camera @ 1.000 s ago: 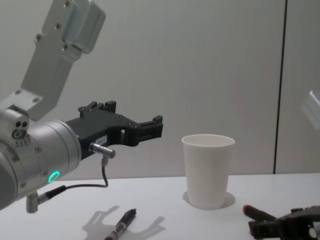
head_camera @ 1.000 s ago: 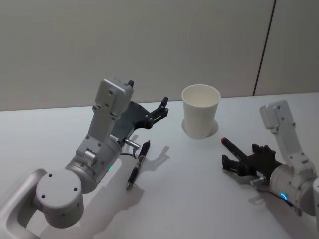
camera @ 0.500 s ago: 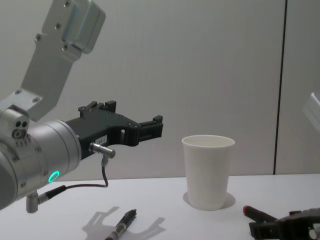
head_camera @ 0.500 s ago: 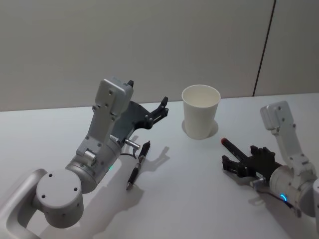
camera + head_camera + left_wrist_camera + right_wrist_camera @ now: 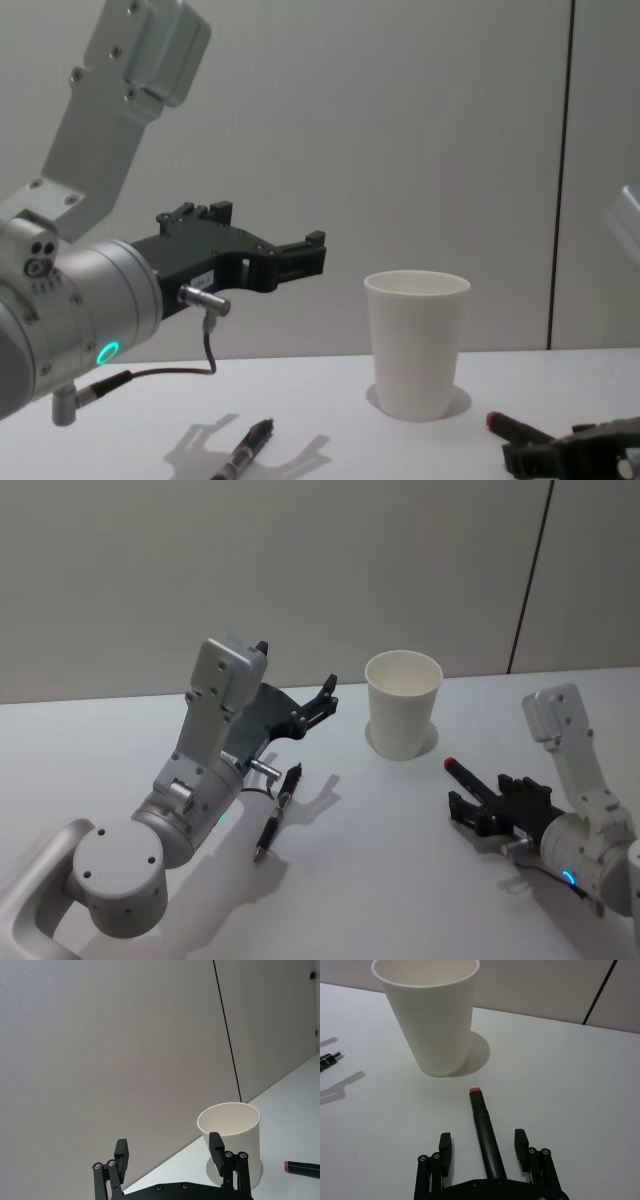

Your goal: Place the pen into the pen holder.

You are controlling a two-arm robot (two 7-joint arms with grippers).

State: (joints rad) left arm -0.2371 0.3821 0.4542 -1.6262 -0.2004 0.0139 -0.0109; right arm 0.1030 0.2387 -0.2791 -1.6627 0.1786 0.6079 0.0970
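Note:
The pen holder is a white paper cup, upright at mid-table and empty inside; it also shows as the cup. A black pen with a red tip lies on the table right of the cup. My right gripper sits low at the table, open, one finger on each side of that pen. A second black pen lies left of the cup. My left gripper hangs open above it, holding nothing.
The white table ends at a grey wall close behind the cup. A dark vertical seam runs down the wall at the right. The left arm's large grey body stands over the table's left half.
My right gripper has begun to close around the red-tipped pen. The left arm, both pens and the cup have not moved.

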